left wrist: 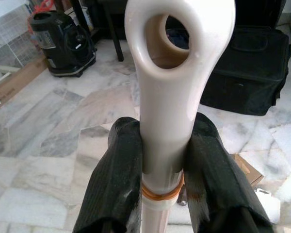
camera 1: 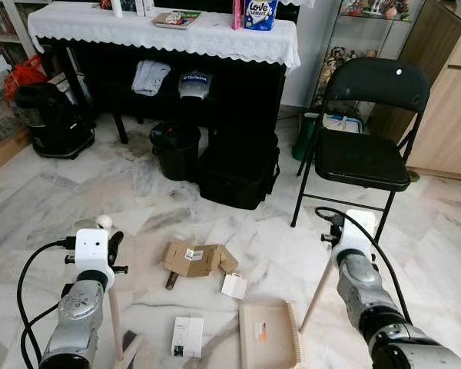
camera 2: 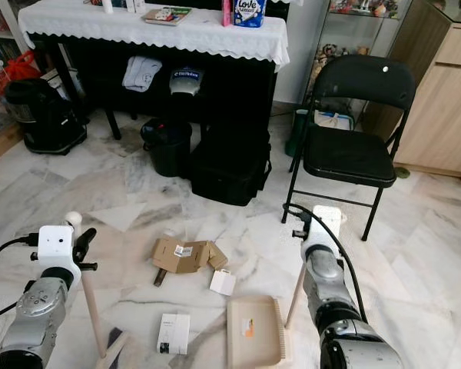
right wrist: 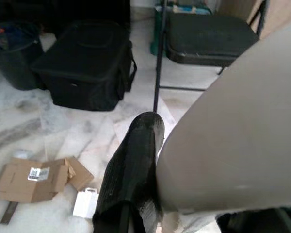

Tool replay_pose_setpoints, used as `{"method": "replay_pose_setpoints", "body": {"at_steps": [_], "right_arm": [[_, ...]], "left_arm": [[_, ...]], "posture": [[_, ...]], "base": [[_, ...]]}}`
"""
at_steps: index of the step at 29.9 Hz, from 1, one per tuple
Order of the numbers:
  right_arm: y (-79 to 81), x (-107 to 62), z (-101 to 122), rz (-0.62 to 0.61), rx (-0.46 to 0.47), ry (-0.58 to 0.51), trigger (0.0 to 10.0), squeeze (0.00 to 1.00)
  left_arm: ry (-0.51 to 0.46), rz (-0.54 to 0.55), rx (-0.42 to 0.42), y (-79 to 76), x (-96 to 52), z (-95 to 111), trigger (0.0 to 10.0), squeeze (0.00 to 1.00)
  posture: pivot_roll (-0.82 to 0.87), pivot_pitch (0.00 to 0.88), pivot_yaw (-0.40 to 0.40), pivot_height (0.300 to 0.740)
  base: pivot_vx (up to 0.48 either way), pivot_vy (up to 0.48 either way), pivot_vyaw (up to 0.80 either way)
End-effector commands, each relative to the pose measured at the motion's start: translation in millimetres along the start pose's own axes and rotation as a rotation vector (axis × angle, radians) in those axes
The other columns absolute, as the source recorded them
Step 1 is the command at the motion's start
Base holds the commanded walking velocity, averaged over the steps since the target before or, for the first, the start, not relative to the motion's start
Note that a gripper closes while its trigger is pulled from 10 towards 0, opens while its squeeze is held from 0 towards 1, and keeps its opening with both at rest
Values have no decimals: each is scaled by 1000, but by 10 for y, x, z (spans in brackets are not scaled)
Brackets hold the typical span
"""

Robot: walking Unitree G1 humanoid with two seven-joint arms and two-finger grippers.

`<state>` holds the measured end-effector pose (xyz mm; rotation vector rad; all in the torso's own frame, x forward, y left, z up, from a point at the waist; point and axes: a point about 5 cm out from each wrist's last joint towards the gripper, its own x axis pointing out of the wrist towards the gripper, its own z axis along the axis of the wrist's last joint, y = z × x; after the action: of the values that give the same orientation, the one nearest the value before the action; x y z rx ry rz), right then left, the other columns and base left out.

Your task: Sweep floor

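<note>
Litter on the marble floor: one flattened cardboard box, two white cartons. Left gripper clamps one broom handle; right gripper clamps one dustpan handle.

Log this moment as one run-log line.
left end effector: shut on broom handle | right end effector: shut on dustpan handle | dustpan: on floor | cardboard scraps: unswept

Head stereo pair: high, looks forward and down over marble floor; both eyes share cardboard at centre, chair upper right. Left wrist view: very close along broom handle, facing vacuum upper left. Right wrist view: close, faces same cardboard lower left, chair at top.
</note>
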<state>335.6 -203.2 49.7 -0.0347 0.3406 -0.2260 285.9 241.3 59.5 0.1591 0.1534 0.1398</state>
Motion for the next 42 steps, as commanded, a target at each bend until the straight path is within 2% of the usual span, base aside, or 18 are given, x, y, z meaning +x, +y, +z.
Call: {"method": "replay_pose_setpoints", "body": {"at_steps": [1,11,13,21,38,41,42], "right_arm": [[43,19,86,17,0,-31,10000,0],[64,-11,-13,24,52,-3,10000,0],[18,-21,-66,2,55,11,10000,0],[-55,-59,-227,-31,41,74,10000,0],[-67,-93,-319,-46,36,96,10000,0],[-63,-91,-315,-48,34,95,10000,0],[-61,-87,-304,-48,33,92,10000,0]], "left_arm": [[-10,-17,-29,-37,2,26,10000,0],[-15,-9,-18,-3,2,47,10000,0],[-26,-5,-17,14,18,84,10000,0],[-47,-15,-14,-3,48,159,10000,0],[-41,-65,-10,-59,43,162,10000,0],[-23,-92,-52,-90,42,143,10000,0],[-5,-123,-105,-135,38,127,10000,0]], "posture": [[131,0,-71,740],[134,0,-63,740],[131,0,-55,740],[136,0,-47,740],[142,0,-41,740],[142,0,-41,740],[142,0,-42,740]], "base": [[0,0,0],[0,0,0],[0,0,0],[0,0,0],[0,0,0],[0,0,0],[0,0,0]]}}
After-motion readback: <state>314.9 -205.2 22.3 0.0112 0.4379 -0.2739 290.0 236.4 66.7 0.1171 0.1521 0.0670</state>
